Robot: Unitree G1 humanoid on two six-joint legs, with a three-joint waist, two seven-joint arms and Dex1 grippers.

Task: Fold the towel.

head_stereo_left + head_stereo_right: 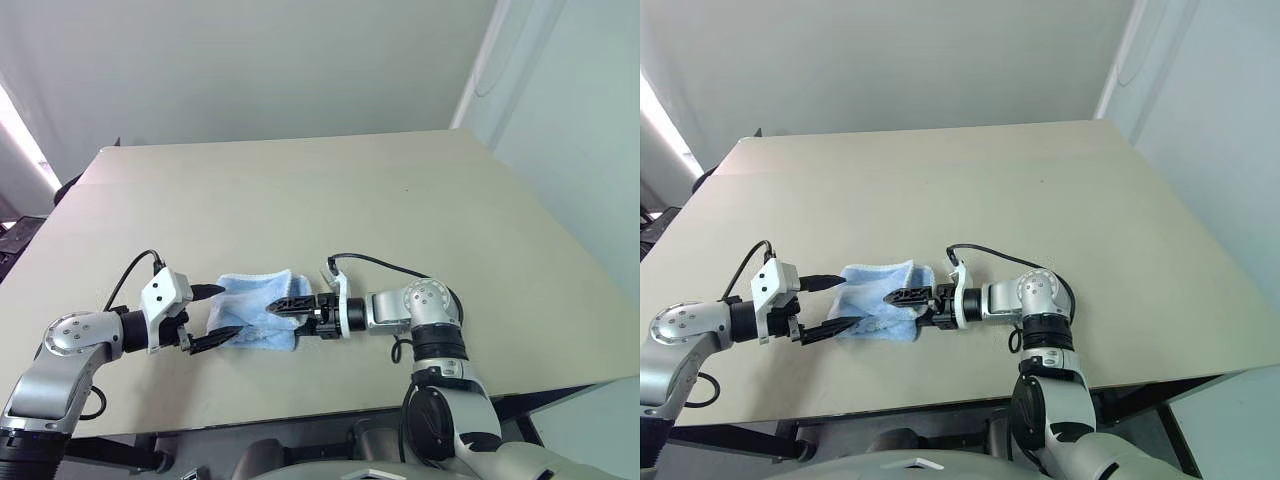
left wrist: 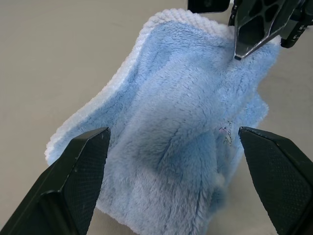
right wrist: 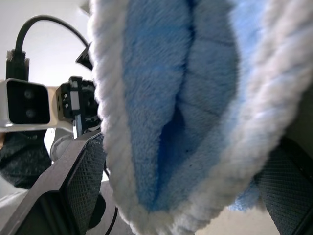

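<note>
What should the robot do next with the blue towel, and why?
Probably close the right gripper on the towel's near edge. Both grippers stand open, so nothing is held yet. The right wrist view shows the bunched cloth already between its fingers, while the left gripper waits open at the towel's other side on the table.

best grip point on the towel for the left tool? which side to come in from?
Probably the towel's near-left edge, from the robot's left. The towel lies bunched on the table, and the open left tool already straddles that edge. The right tool, also open, reaches over the opposite side, so coming from the left keeps them apart.
</note>
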